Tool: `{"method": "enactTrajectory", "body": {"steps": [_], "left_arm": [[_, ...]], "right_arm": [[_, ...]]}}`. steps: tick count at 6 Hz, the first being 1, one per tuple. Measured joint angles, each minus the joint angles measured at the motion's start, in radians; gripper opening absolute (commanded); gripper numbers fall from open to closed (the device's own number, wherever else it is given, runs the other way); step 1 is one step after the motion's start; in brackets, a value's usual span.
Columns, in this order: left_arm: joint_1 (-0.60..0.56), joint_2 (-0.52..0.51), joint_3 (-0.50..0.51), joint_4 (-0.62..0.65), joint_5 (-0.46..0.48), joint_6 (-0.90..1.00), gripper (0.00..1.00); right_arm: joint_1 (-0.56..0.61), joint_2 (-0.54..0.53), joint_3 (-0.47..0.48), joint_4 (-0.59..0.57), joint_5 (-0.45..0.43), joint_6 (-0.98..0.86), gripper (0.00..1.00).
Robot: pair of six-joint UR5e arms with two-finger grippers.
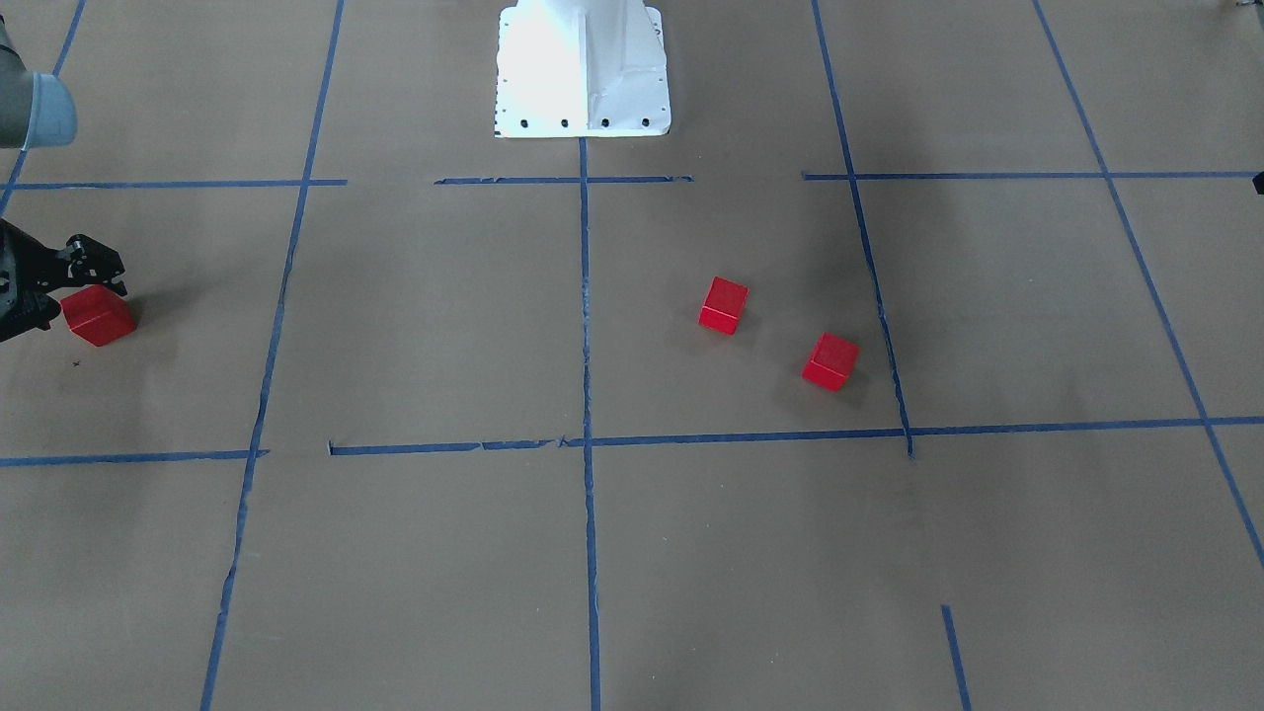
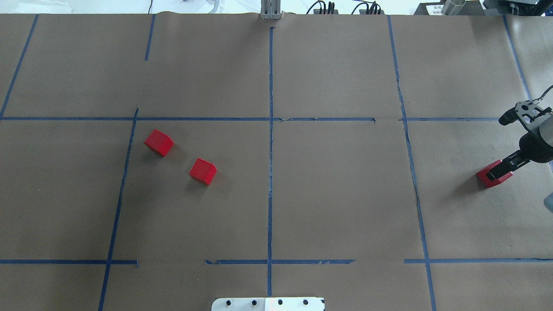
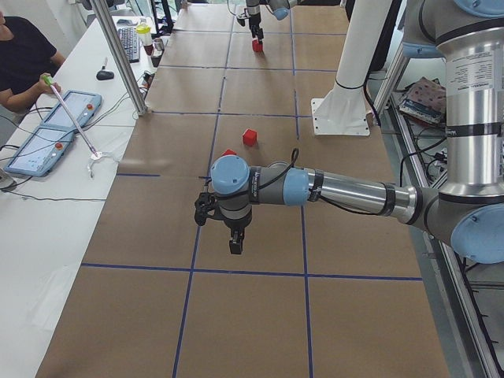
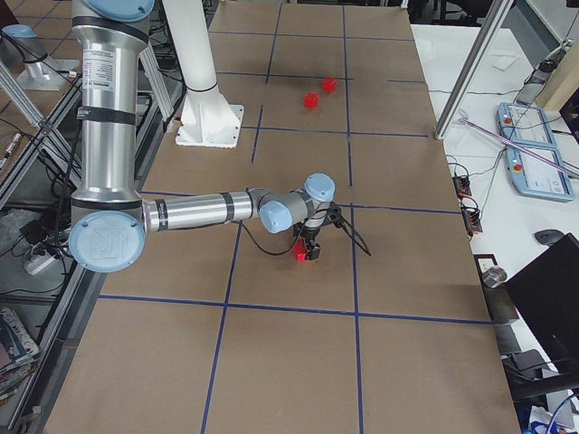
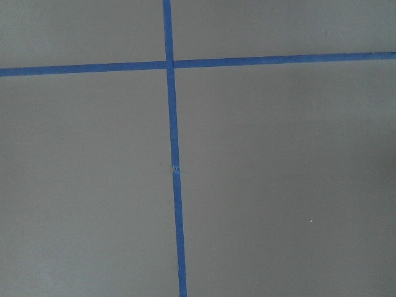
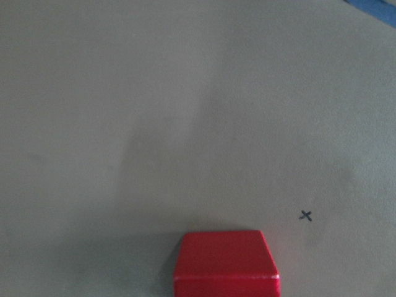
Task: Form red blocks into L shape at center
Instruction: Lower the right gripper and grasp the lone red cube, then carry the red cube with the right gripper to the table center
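1. The right gripper (image 2: 495, 173) is down at the brown paper table cover (image 2: 345, 203). Its black fingers (image 1: 94, 265) straddle one small bright-red plain cube (image 1: 99, 316). I cannot tell whether they are clenched on it or only stand beside it.
2. That cube rests on the paper, right at the fingertips. A tiny pen cross (image 6: 305, 215) lies near it.
3. The left gripper (image 3: 236, 246) hangs fingers-down over the paper above a blue tape crossing (image 5: 169, 64). It shows only from the side, so I cannot tell the state of its fingers.
4. A second red cube (image 2: 159, 142) and a third red cube (image 2: 202, 171) lie well apart from both sets of fingers. They are near each other but not touching.
5. The center blue tape line (image 2: 270, 172) runs between those two cubes and the right fingers, with no cube on it.
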Motion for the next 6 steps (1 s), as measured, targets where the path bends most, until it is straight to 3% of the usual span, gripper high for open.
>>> {"method": "enactTrajectory", "body": {"steps": [1, 3, 4, 6], "left_arm": [[0.000, 0.000, -0.002, 0.000, 0.000, 0.000, 1.00], [0.000, -0.001, -0.003, 0.000, -0.001, 0.000, 1.00], [0.000, -0.001, -0.003, 0.000, -0.001, 0.000, 1.00], [0.000, -0.001, -0.010, 0.001, -0.003, -0.001, 1.00]], "right_arm": [[-0.013, 0.000, -0.006, -0.001, -0.012, 0.000, 0.86], [-0.023, 0.000, -0.010, -0.001, -0.019, -0.001, 0.08], [-0.023, 0.000, -0.006, 0.000, -0.020, -0.001, 0.00], [-0.032, 0.009, 0.073, -0.005, -0.020, 0.093, 0.00]]}}
